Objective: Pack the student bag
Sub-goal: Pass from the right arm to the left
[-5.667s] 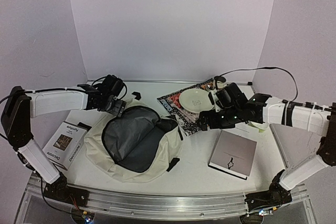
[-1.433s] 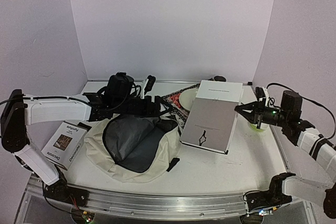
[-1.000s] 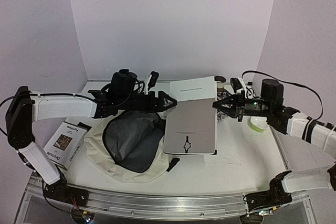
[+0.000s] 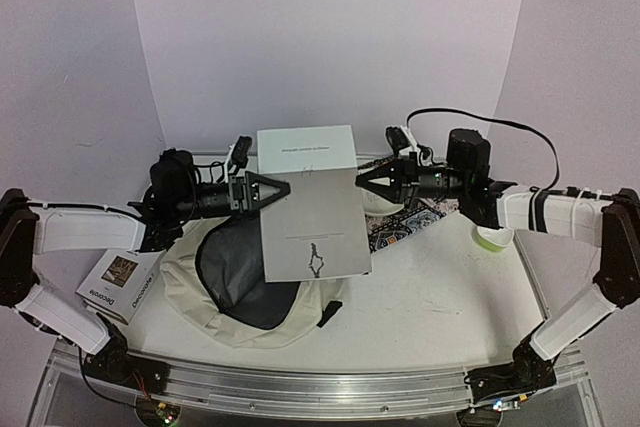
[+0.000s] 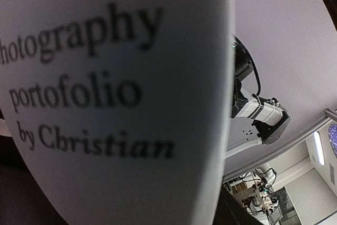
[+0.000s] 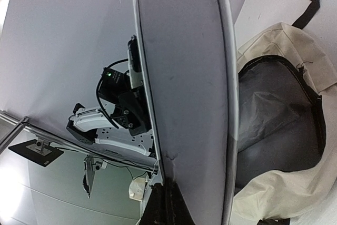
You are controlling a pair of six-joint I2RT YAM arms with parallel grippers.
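Observation:
A grey hardcover book (image 4: 310,207) hangs upright in the air over the open student bag (image 4: 200,297), a cream backpack with a dark grey lining. My right gripper (image 4: 362,183) is shut on the book's right edge; in the right wrist view its fingers (image 6: 167,196) pinch the cover of the book (image 6: 184,93), with the student bag (image 6: 284,193) below. My left gripper (image 4: 280,188) sits at the book's left edge, jaws on either side of it; contact is unclear. In the left wrist view the book's printed cover (image 5: 105,104) fills most of the picture.
A white "Decoration" book (image 4: 118,282) lies left of the bag. A patterned cloth (image 4: 405,222) lies under the right arm, and a small white and green bowl (image 4: 492,237) sits at the right. A black strap (image 6: 308,11) lies beyond the bag.
The right arm has carried the book left and up, from beside the bag to above its opening. The left gripper has drawn back left to the book's edge and its jaws have narrowed.

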